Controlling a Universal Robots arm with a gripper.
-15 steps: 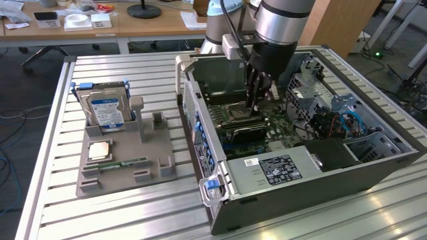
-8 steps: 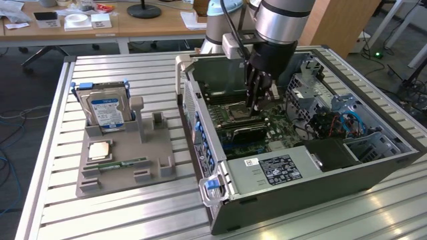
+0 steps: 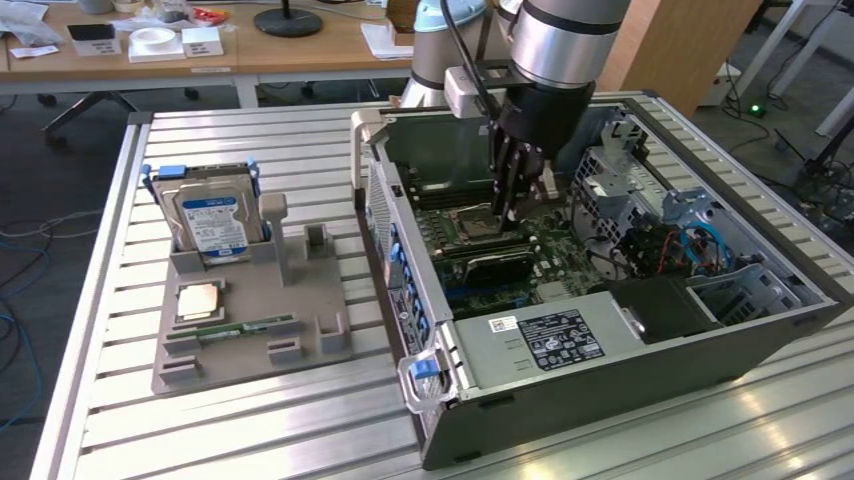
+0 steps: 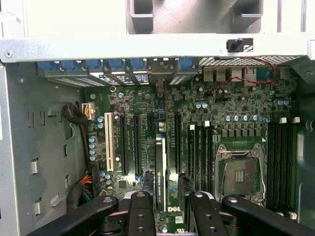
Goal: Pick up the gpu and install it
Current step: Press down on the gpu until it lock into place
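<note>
Beneath the wrist, gpu (image 4: 160, 169) stands seated edgewise

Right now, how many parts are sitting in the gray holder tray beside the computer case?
3. The hard drive stands upright at the holder tray's far end, the CPU lies flat in the middle, and the green memory stick lies near the front. None look hidden.

Silver-grey arm (image 3: 554, 35) with black cable, ending in black screw-studded hand (image 3: 514, 205).
</note>
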